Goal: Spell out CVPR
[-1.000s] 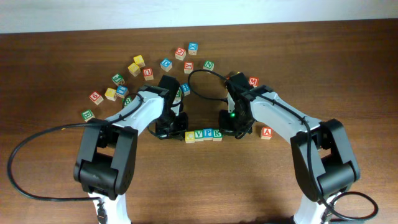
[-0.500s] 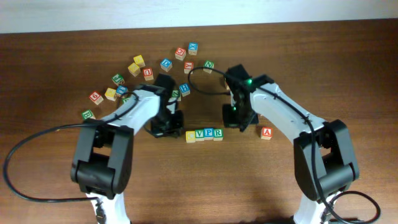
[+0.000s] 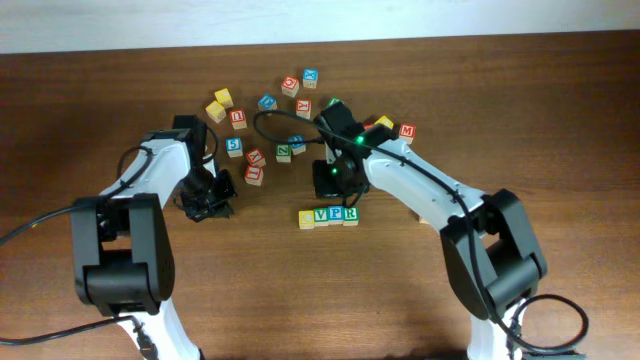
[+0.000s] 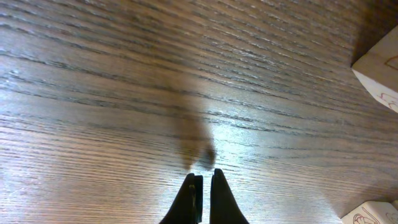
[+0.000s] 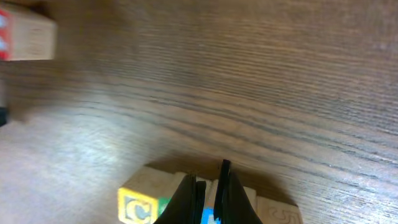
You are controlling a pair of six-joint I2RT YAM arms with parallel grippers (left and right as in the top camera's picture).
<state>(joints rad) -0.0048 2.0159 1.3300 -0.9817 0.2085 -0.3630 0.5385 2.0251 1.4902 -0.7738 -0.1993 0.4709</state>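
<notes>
Right gripper (image 5: 208, 175) hangs just above the row of four blocks (image 3: 328, 216), fingers pressed nearly together with only a sliver between, nothing held. Its wrist view shows the yellow C block (image 5: 138, 206) at the row's left end, bits of green and blue, and the pale sides of the other blocks behind the fingers; the remaining letters are hidden there, while overhead the row reads C V P R near the table (image 3: 420, 290) centre. Left gripper (image 4: 205, 174) is also closed and empty, over bare wood well left of the row. Its wrist view catches only parts of pale blocks (image 4: 378, 62) at the right edge, letters unreadable. Overhead alone shows the loose blocks (image 3: 265, 103) scattered behind both arms. A red-faced block (image 5: 25, 34) sits top left in the right wrist view, blurred.
</notes>
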